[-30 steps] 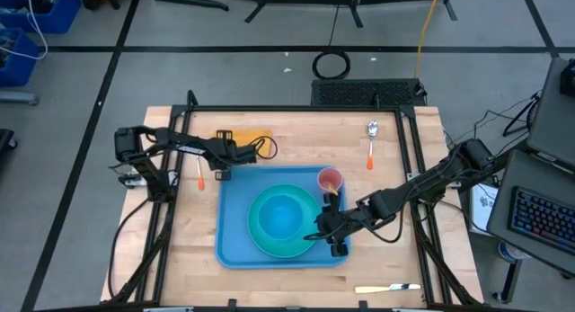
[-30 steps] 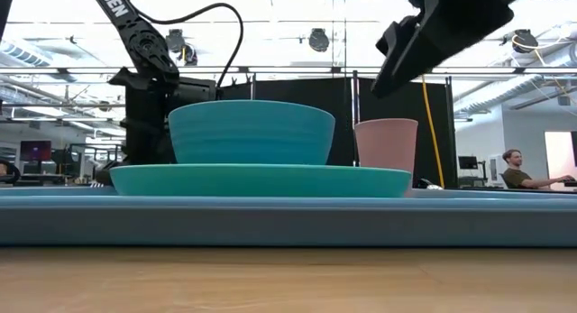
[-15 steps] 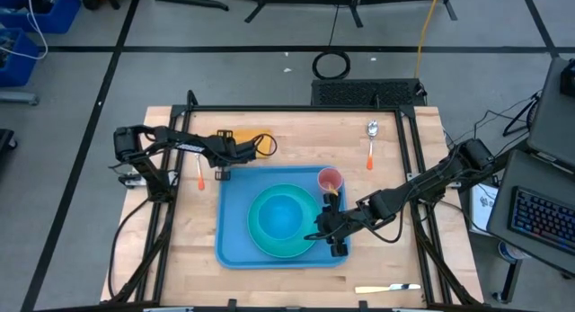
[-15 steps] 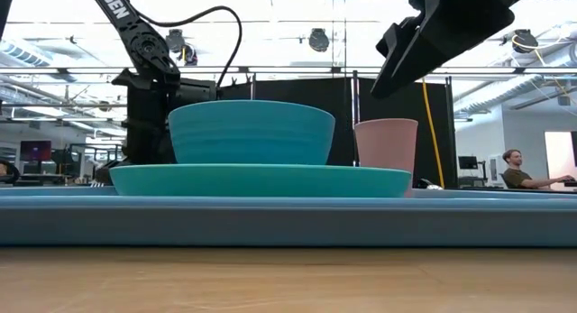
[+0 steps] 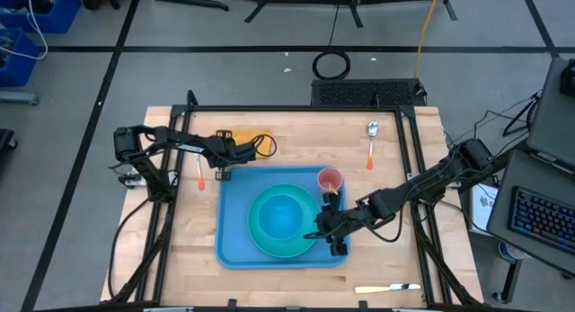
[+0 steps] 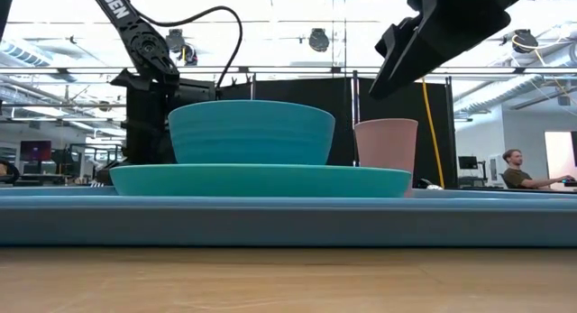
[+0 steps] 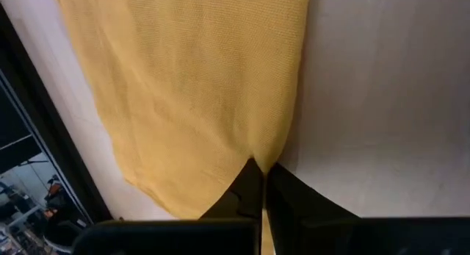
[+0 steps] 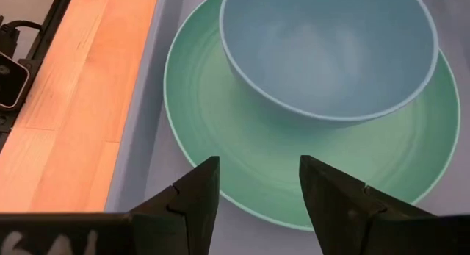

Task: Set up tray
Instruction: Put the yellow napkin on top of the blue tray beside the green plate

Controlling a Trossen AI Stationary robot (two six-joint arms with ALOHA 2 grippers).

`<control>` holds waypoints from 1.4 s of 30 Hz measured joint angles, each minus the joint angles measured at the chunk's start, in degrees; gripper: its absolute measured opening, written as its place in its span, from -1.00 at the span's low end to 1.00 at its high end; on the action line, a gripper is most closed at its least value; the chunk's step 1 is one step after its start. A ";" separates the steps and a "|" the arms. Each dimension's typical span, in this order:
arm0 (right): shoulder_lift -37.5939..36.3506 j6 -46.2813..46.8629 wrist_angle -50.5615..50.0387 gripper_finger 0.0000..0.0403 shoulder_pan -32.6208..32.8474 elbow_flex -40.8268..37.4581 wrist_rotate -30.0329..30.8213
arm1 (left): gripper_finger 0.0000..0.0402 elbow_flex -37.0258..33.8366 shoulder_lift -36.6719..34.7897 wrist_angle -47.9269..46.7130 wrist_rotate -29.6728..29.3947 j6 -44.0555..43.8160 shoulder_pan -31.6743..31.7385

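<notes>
Upper left of the high view, the left gripper [image 5: 222, 168] is pinching the yellow napkin's [image 7: 191, 86] edge; the right gripper [image 8: 253, 185] is hovering released over the tray [image 5: 235, 249].

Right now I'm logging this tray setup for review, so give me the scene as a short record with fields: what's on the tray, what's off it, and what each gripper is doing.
tray: light blue, on the wooden table
on tray: teal plate with teal bowl on it; pink cup beside the plate
off tray: spoon, knife, orange-handled utensil
left gripper: shut on the edge of the yellow napkin
right gripper: open, empty, above the plate's rim
</notes>
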 joint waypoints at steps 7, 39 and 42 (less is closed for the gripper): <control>-0.01 -0.12 0.03 -0.10 -0.09 0.00 0.08 | -0.99 1.13 -3.84 -4.34 0.10 -2.40 -0.58; -0.01 -1.13 0.42 -0.10 -0.66 0.00 0.08 | -0.99 2.02 -9.67 -17.96 13.61 -20.59 -8.83; -0.01 -1.11 0.39 -0.10 -0.81 0.00 0.08 | -0.99 3.93 -9.68 -20.39 14.05 -22.12 -9.31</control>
